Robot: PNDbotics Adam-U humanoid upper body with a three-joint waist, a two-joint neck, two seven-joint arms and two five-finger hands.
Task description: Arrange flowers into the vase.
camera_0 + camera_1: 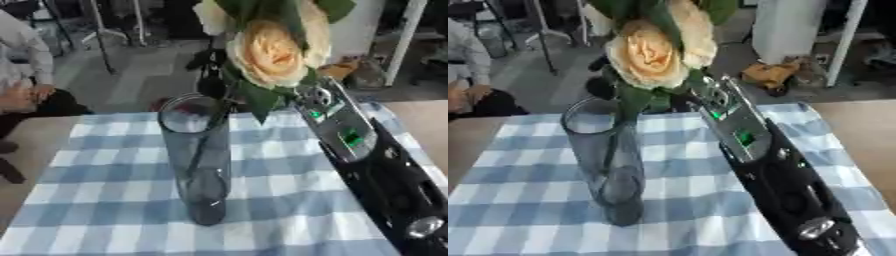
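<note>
Fingers of the right hand (214, 62) show only as dark shapes behind the leaves, just beyond the vase's far rim; whether they curl round the stem or merely lie against it cannot be told, since bloom and foliage cover them. The flower (271, 52), a cream-peach rose with green leaves below the head, stands above and slightly to the right of the vase (197, 155), its head well clear of the rim. A thin dark line runs down inside the glass, which I judge to be the stem already entered through the mouth; the tinted wall makes this uncertain, and the stem's lower end cannot be traced to the vase bottom. The vase is a tall clear cylinder, upright, standing on the blue-and-white checked cloth (105, 200). The right forearm (367, 165) comes in from the lower right of the vase and rises past its right side toward the bloom, black with a silver section carrying green lights; this approach keeps the arm beside the glass, not over it, which in my judgement lets the stem go in vertically without knocking the vase. A second pale bloom above the rose is cut off at the upper edge. The left hand appears in neither view. Beyond the vase, the cloth ends at the table's far edge, with bare floor behind.
</note>
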